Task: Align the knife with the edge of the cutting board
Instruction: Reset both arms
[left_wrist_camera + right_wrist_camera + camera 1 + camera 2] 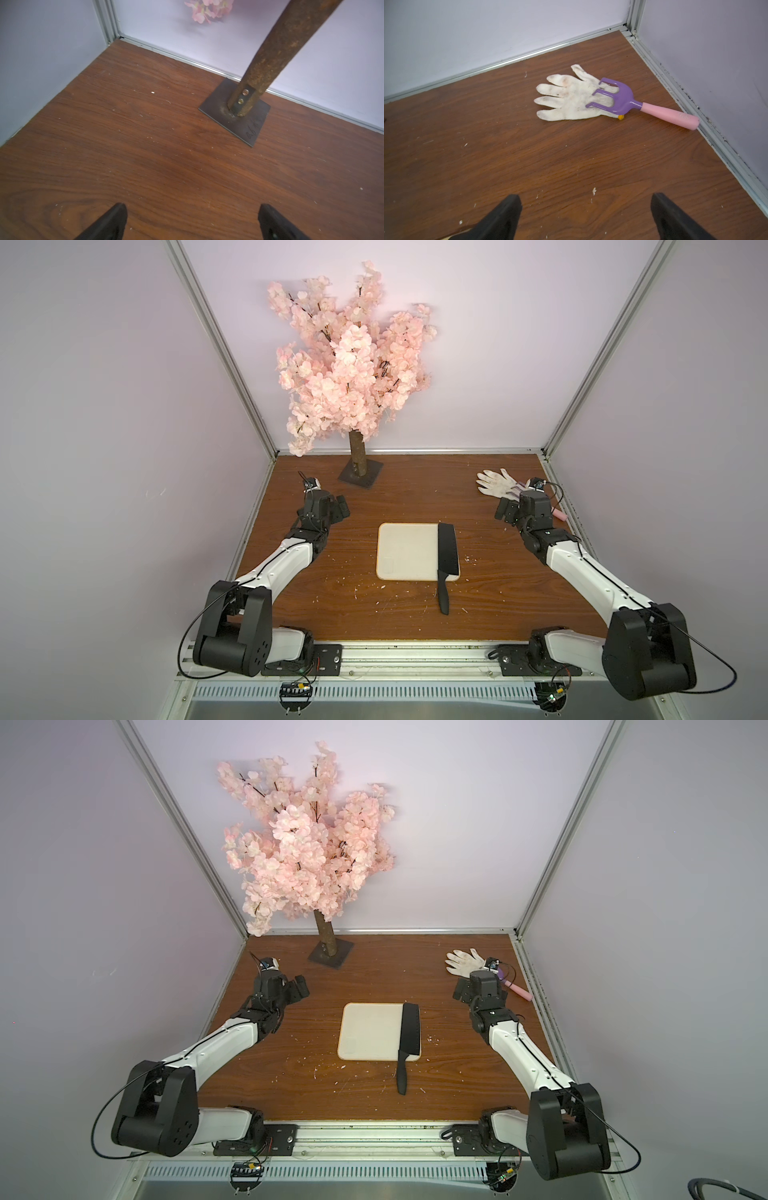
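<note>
Two hands (192,205) (586,195) — wide open, empty

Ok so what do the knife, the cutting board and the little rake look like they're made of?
Knife: uniformly matte black, blade and handle alike; coated metal or plastic, can't tell. Cutting board: cream, dull, tan rim; likely plastic. Rake: glossy purple plastic head; pink handle looks like hard plastic or painted wood.

The only writing is a dark handwritten scrawl on the tree base (245,124), too smeared to read.
</note>
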Controlling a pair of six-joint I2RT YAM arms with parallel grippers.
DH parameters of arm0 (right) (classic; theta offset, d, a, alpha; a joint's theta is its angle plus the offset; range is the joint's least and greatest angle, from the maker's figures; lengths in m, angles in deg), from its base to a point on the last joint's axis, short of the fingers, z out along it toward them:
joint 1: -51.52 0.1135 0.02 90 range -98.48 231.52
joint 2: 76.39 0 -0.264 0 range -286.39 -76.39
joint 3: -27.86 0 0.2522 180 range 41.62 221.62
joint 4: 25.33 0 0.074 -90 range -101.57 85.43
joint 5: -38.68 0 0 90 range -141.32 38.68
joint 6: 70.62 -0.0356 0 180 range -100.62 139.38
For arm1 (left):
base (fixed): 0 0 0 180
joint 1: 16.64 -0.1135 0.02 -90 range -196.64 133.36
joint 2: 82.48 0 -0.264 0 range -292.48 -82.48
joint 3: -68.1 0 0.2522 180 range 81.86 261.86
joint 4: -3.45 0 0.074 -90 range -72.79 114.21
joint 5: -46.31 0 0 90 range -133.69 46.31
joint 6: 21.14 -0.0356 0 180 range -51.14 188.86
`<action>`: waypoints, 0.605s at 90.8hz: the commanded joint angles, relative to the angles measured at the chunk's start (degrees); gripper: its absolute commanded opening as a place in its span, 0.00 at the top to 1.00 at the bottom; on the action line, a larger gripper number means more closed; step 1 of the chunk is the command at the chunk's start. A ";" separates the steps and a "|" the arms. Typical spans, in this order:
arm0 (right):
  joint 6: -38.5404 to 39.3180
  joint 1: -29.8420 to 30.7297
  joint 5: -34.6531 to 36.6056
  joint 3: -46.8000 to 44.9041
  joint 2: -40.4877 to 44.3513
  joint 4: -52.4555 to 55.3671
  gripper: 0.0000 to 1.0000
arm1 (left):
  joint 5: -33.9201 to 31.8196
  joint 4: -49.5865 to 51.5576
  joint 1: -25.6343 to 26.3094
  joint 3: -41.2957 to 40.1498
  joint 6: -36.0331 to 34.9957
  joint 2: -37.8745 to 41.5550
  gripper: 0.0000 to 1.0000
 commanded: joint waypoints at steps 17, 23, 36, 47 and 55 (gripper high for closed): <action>-0.77 -4.86 -2.63 -6.52 2.41 -11.74 0.01 | -11.41 -11.71 -2.40 -8.14 0.30 4.26 0.00; -0.43 -5.30 -2.62 -7.83 3.22 -13.58 0.01 | -13.80 -11.18 -3.01 -8.35 0.23 4.24 0.00; 0.44 -5.81 -2.13 -10.03 5.10 -16.79 0.01 | -15.91 -10.92 -5.22 -9.35 2.47 4.51 0.00; 1.10 -6.45 -1.87 -10.70 5.86 -17.75 0.01 | -16.61 -12.45 -8.15 -12.11 6.59 6.71 0.01; 1.26 -6.85 -2.12 -11.37 6.16 -18.93 0.01 | -18.60 -14.68 -9.14 -14.07 7.35 8.30 0.01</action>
